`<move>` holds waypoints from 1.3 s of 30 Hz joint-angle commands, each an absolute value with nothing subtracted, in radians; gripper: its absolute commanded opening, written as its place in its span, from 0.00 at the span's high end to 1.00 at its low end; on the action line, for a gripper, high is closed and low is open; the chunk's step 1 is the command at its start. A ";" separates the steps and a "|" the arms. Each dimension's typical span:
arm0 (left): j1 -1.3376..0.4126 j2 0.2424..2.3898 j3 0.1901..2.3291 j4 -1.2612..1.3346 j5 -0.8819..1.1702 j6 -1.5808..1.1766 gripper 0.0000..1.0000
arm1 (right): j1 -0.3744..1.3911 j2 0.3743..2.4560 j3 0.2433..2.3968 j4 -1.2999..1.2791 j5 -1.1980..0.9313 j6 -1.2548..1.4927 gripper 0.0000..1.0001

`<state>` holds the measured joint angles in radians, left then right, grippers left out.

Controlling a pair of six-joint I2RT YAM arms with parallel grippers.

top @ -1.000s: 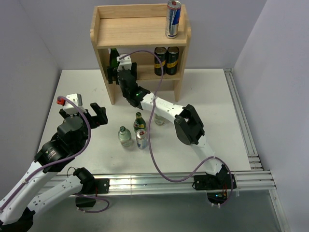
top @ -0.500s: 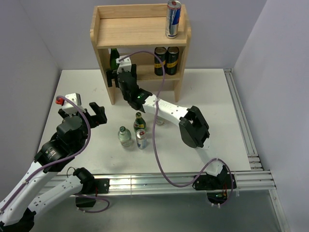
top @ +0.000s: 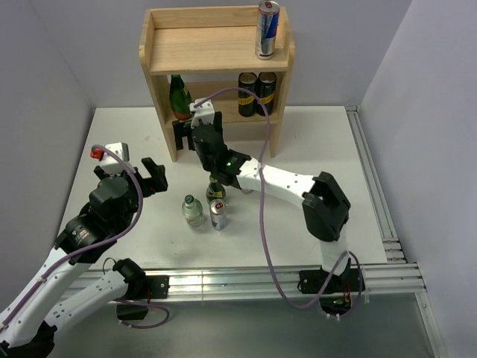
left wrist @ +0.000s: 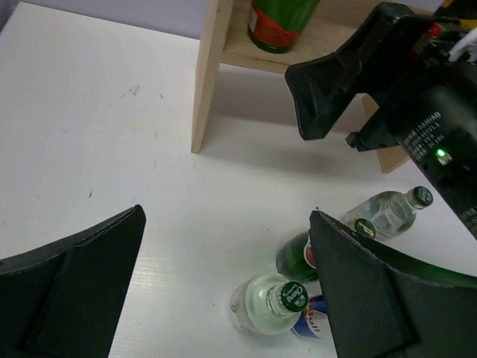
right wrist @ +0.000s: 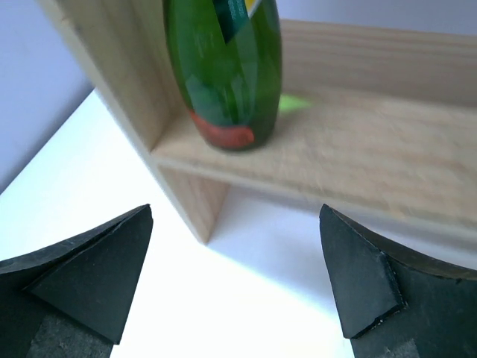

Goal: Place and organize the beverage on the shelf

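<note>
Top external view: a white table (top: 328, 149) is seen, with the wooden shelf (top: 201, 45) at its far edge. Both claws are held open and empty. The right claw (right wrist: 235, 261) is just in front of the lower board, facing a green bottle (top: 179, 97) stood at its left end. Two dark cans (top: 256, 93) are seen there too, and a silver-and-blue can (top: 267, 30) on top. Near the left claw (left wrist: 227, 224), a second green bottle (left wrist: 298, 253), a clear bottle (left wrist: 268, 302), a small can (left wrist: 313, 324) and another clear bottle (left wrist: 387, 212), partly hidden by the right arm, are grouped on the table.

White print on the right wrist housing (left wrist: 421, 134) is too small to read; the green bottle (left wrist: 282, 19) label is illegible
</note>
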<state>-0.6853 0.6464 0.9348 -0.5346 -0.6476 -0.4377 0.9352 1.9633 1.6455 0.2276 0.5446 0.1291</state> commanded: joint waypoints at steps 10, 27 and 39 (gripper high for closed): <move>-0.719 0.719 0.957 -0.558 -0.394 -0.555 0.01 | 1.115 1.403 1.246 0.209 0.854 0.211 0.00; -1.020 0.730 0.706 -0.508 -0.684 -0.917 0.01 | 1.149 0.810 0.844 -0.089 0.968 0.457 0.00; -1.031 0.799 0.502 -0.269 -0.732 -0.969 0.01 | 1.147 0.667 0.752 -0.201 0.965 0.531 0.00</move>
